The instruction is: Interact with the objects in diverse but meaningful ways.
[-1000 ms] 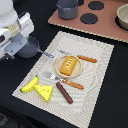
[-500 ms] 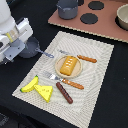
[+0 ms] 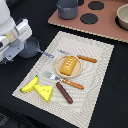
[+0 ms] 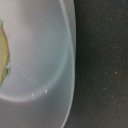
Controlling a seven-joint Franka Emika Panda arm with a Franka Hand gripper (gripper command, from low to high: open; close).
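Observation:
A grey saucepan (image 3: pixel 31 48) with a blue handle (image 3: pixel 47 54) sits at the mat's edge on the exterior view's left. My gripper (image 3: pixel 16 49) hangs right beside and partly over it, and its fingers are hidden by the white hand. The wrist view's left half is filled by the pan's pale grey rim and wall (image 4: pixel 55 60), with a blurred yellowish patch (image 4: pixel 3 50) at the frame's edge. On the striped mat (image 3: pixel 100 75) lie a bread loaf (image 3: pixel 69 64) on a small plate, a brown sausage (image 3: pixel 64 92), a yellow banana (image 3: pixel 30 84) and a cheese wedge (image 3: pixel 46 92).
A knife (image 3: pixel 85 58) and a fork (image 3: pixel 67 81), both orange-handled, lie beside the bread's plate. A brown toy stove (image 3: pixel 105 27) at the back carries a grey pot (image 3: pixel 67 9), dark burners and a beige bowl (image 3: pixel 122 16). The table is black.

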